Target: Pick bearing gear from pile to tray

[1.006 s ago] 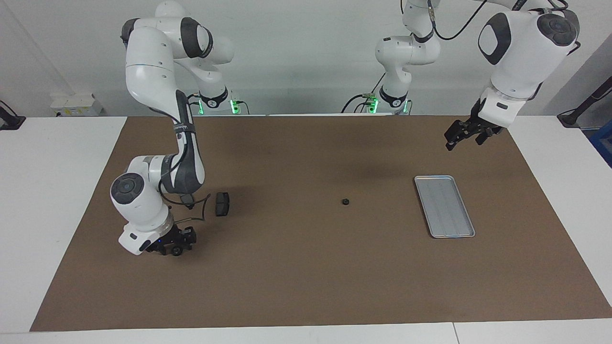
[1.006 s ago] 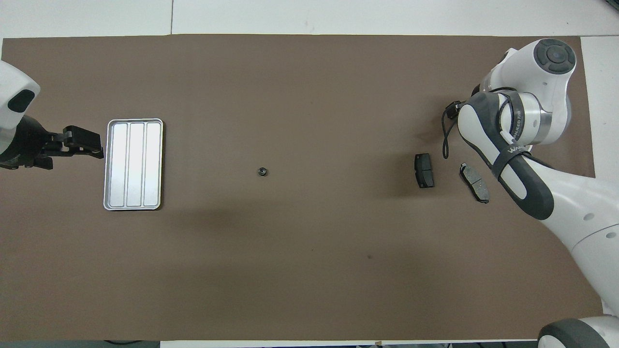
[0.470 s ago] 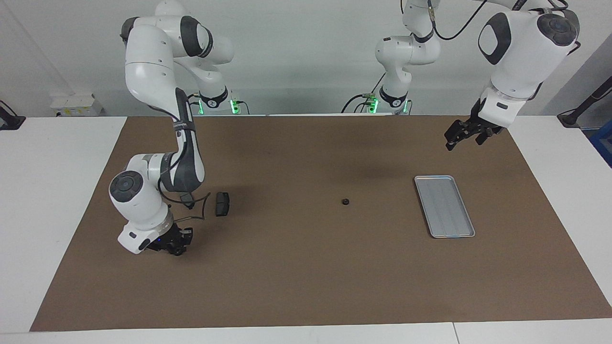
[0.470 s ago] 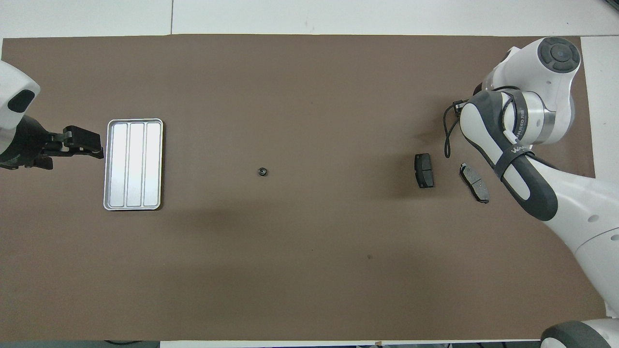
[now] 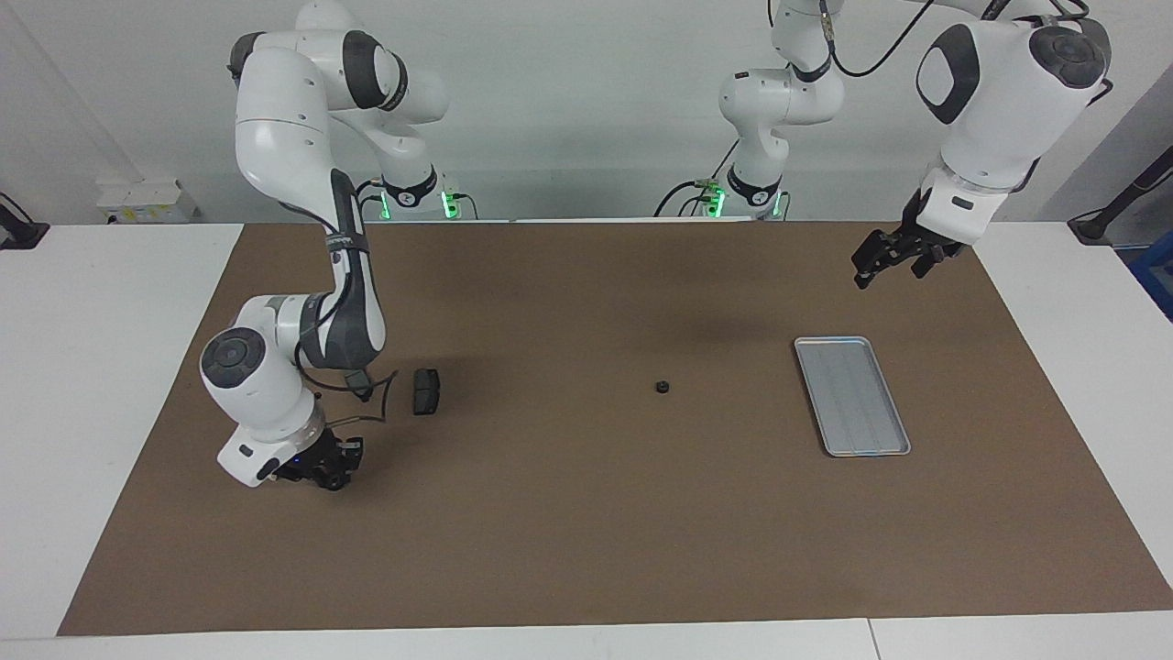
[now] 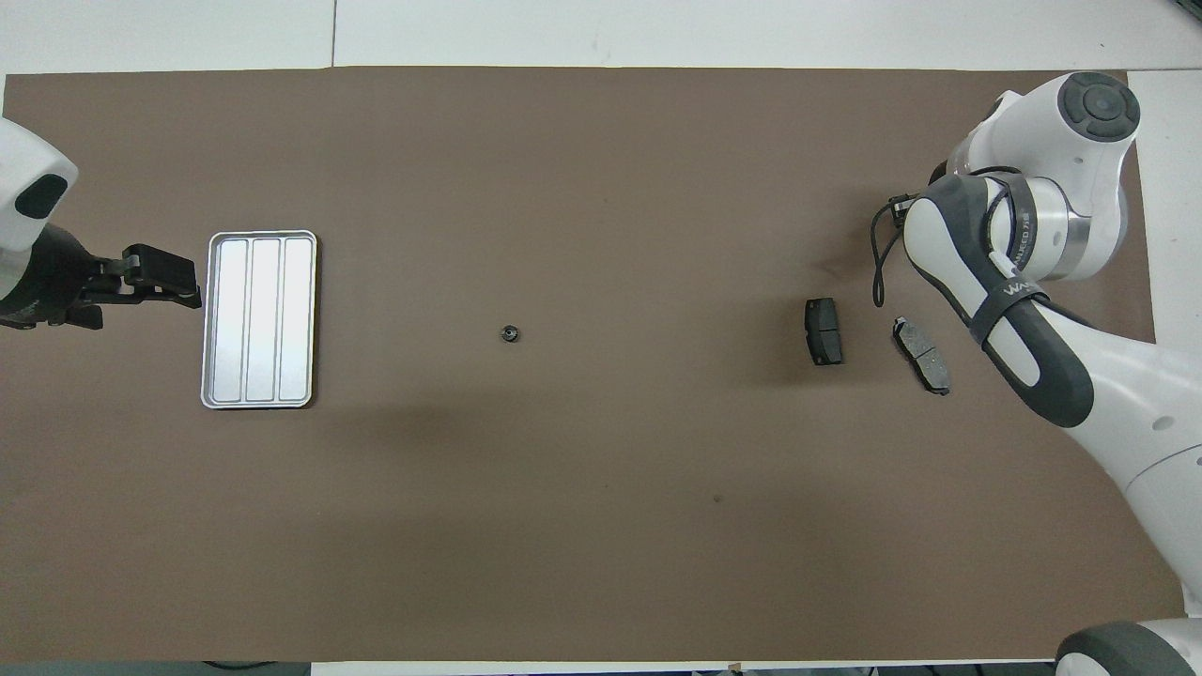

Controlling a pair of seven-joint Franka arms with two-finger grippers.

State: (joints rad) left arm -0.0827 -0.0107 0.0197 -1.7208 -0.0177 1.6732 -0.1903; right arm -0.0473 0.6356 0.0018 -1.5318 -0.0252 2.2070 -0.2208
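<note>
**A:** What do we see of the bearing gear [image 5: 660,387]?

**B:** We see a tiny black round piece with a paler spot at its centre in the overhead view. It lies flat on the brown mat [image 5: 586,550], well apart from the tray [image 5: 829,346], near the middle of the table and about level with the tray's middle. Nothing touches it.

**A:** And the tray itself?

**B:** It is a silver-grey rectangle with rounded corners, a low rim and three long panels, and we see nothing in it. The left gripper [image 5: 887,266] hangs over the mat near the tray, toward the left arm's end, with its fingers spread and nothing between them.

**A:** What about the right gripper [image 5: 332,475]?

**B:** It is low over the mat, much farther from the tray than the gear is. We cannot tell whether it grasps anything. Two dark grey brake pads [image 6: 824,330] lie between it and the gear, and the arm hides one of them in the facing view.

**A:** What differs from a second ago?

**B:** We see the right arm's wrist has drifted farther from the tray, and its gripper looks narrower than it did. The gear, the tray, the pads and the left gripper have not moved.
</note>
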